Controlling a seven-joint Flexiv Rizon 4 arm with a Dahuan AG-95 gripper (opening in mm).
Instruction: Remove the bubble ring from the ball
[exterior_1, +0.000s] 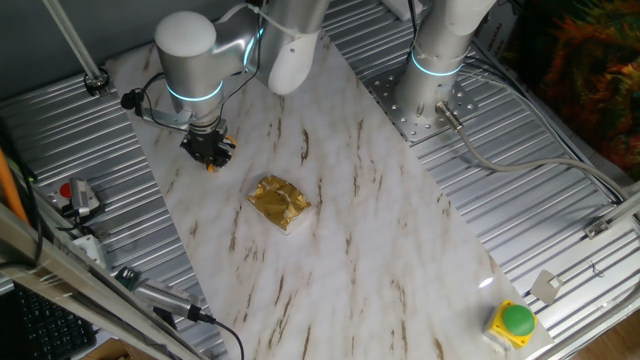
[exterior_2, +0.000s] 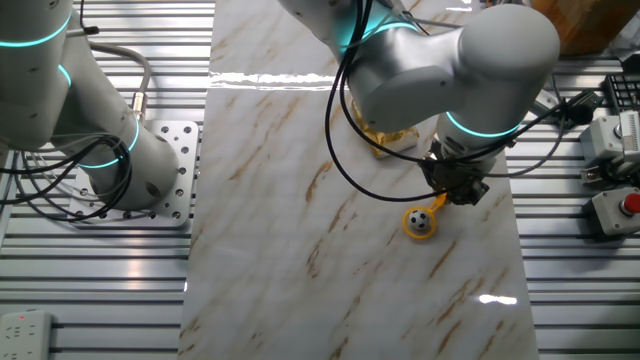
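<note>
The bubble ring (exterior_2: 420, 223), a thin orange-yellow loop, lies flat on the marble tabletop (exterior_2: 280, 200). The ball (exterior_2: 422, 224), white with black patches, sits inside the loop. The ring's short handle (exterior_2: 436, 205) points up and right into my gripper (exterior_2: 452, 195), which stands low over the table. Its fingers look closed on the handle's end. In the one fixed view my gripper (exterior_1: 209, 152) hides the ball, and only an orange bit of the ring (exterior_1: 212, 166) shows under it.
A crumpled gold foil packet (exterior_1: 280, 203) lies mid-table; the other fixed view shows it (exterior_2: 392, 140) partly behind my arm. A second arm's base (exterior_1: 435, 90) stands at the table's side. A green button box (exterior_1: 515, 322) sits on the marble near its edge, and red-button units (exterior_2: 620, 205) sit off it.
</note>
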